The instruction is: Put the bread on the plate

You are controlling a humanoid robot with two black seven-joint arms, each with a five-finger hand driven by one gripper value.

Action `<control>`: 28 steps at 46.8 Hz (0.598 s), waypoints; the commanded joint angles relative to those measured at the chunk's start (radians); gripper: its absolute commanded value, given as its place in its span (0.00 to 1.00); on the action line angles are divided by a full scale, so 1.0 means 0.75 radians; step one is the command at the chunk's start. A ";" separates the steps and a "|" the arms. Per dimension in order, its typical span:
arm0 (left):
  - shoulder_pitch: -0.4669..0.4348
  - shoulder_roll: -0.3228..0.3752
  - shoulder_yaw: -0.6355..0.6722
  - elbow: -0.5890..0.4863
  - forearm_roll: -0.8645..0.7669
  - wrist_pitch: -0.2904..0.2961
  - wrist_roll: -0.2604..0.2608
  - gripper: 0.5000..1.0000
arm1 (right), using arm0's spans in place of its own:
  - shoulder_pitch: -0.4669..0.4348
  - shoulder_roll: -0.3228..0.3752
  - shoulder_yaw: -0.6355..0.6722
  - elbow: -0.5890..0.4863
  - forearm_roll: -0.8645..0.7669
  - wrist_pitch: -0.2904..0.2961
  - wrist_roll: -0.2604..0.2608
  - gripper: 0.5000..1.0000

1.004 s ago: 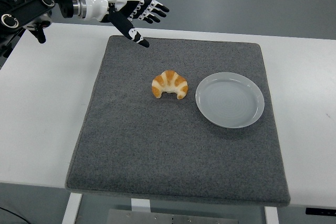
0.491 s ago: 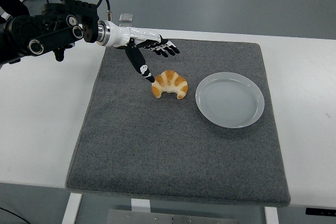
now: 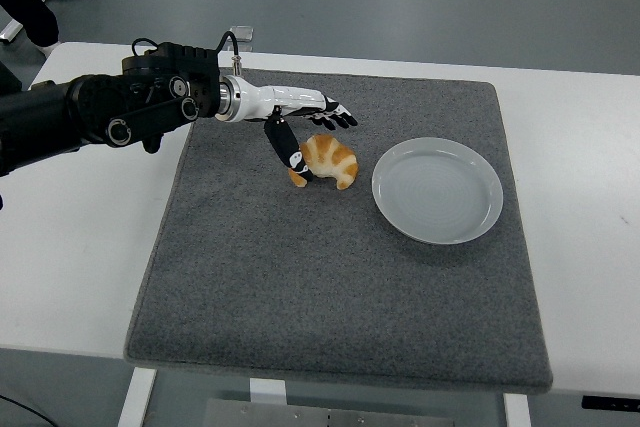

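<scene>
Fingers (image 3: 335, 113) of left hand (image 3: 300, 122) outstretched over bread (image 3: 327, 160), thumb down

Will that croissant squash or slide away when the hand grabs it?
The croissant looks puffy and flaky, so it is probably light and would dent under a hard squeeze. It lies flat on a rough grey mat, so it likely won't roll or slide far. The left hand is open at its left end.

A robot's left hand (image 3: 300, 122) reaches over a grey mat (image 3: 330, 287) on a white table (image 3: 80, 227), fingers extended above a croissant (image 3: 327, 160) and thumb angled down against its left end. An empty grey plate (image 3: 437, 190) sits just right of the bread, apart from it.
</scene>
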 commanded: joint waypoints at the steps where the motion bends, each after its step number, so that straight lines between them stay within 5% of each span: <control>1: 0.014 -0.026 -0.001 0.025 0.000 0.001 -0.003 0.97 | 0.000 0.000 0.000 0.000 0.000 0.000 0.000 0.90; 28: 0.061 -0.059 0.001 0.050 0.029 0.060 -0.007 0.89 | 0.000 0.000 0.000 0.000 0.000 0.000 0.000 0.90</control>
